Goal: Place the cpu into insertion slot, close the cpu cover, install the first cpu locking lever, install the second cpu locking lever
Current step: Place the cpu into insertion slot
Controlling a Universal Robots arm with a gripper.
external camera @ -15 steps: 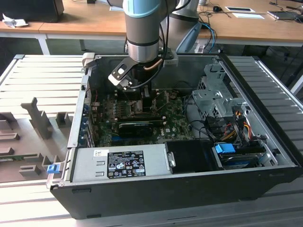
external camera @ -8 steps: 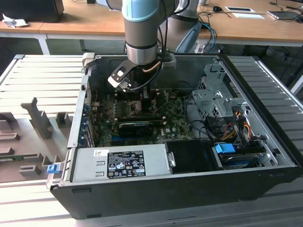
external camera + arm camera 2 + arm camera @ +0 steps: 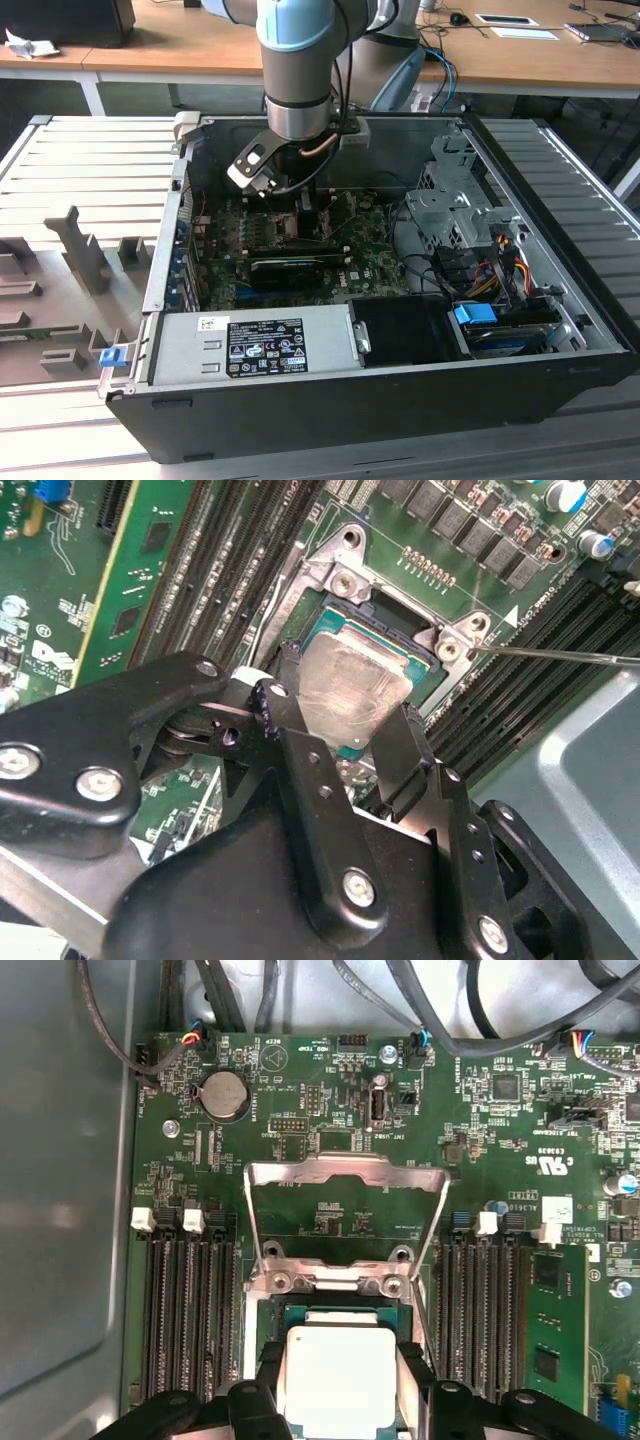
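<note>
My gripper (image 3: 348, 705) is closed on the cpu (image 3: 355, 680), one finger pressed on each of two opposite edges. I hold it directly over the insertion slot (image 3: 392, 608), very near to it. I cannot tell if the chip already rests on the slot or hangs just above it. I think the main danger is a wrong seating. If the cpu is a little turned or tilted against the insertion slot when I let it go, one corner may sit on the rim and the fine contacts below may bend. My fingers reach down beside the slot's rim, so they may also catch on it and drag the chip out of place when they open. The cpu cover (image 3: 345, 1167) is swung fully open and lies on the far side of the insertion slot, away from my fingers. A thin locking lever (image 3: 560, 655) sticks out sideways from one corner of the slot, and I judge it is not in my way. My arm (image 3: 300, 60) comes almost straight down into the open computer case (image 3: 400, 400), with the wrist pointing down at the green board (image 3: 300, 1080) around the slot.
</note>
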